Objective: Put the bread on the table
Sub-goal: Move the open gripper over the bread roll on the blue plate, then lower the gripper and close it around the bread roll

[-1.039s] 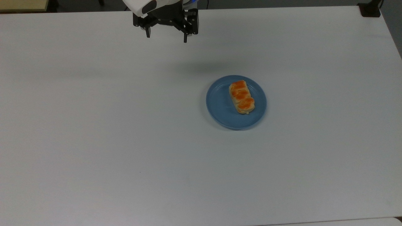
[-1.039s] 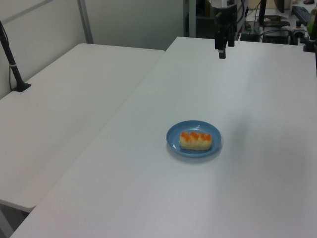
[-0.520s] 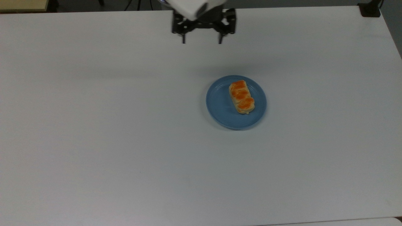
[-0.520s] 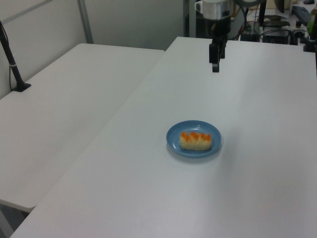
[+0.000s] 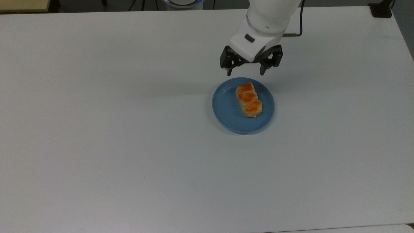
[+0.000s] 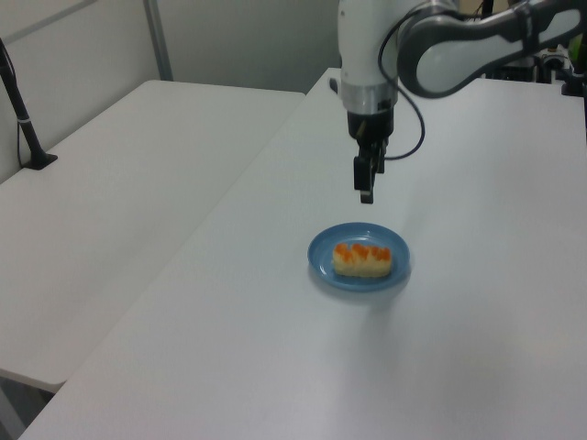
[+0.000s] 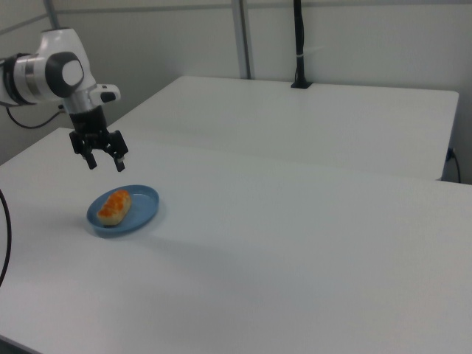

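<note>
A small oblong pale-tan bread bun [image 5: 248,99] with three glossy orange patches on top lay on a round blue plate [image 5: 226,111], toward the plate's right half in the top view. The plate sat on a large, plain white rectangular worktop [image 5: 113,129]. The bun's long axis ran up and down in the top view, slightly slanted.

A white robot arm [image 5: 266,22] reached in from the top view's upper edge. Its black two-finger claw [image 5: 246,72] pointed downward with its fingers spread wide apart, holding nothing. In the top view the fingertips appeared just above the plate's upper rim. In the left view the claw [image 6: 366,193] hung in the air above the plate's far edge, clear of the bun [image 6: 362,259]. In the right view the claw [image 7: 105,164] hung above and just behind the plate [image 7: 140,210].
</note>
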Controlling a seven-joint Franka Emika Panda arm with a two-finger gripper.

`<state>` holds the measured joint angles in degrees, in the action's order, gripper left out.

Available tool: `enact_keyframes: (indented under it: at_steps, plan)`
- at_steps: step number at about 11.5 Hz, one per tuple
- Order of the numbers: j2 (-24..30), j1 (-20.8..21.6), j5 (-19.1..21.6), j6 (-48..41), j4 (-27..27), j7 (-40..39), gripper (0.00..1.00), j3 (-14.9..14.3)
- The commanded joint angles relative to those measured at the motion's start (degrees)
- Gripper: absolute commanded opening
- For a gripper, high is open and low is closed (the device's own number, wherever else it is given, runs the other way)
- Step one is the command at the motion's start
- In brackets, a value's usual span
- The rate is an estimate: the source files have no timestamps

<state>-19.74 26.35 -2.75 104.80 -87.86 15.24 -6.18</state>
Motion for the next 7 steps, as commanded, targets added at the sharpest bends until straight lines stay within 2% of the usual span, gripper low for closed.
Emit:
enact_keyframes:
  at_steps: [1,3,6,7]
  plan:
    - [-4.41,0.99,0.65,3.99,-0.74,0.93,1.0,-0.85]
    - [-7.67,2.56,0.12,5.67,-1.17,0.93,1.0,-0.94]
    - [-9.52,4.06,-0.23,9.44,-3.2,3.72,0.99,-0.94]
    - [-10.05,4.15,-0.93,10.15,-3.37,4.79,0.95,-0.94]
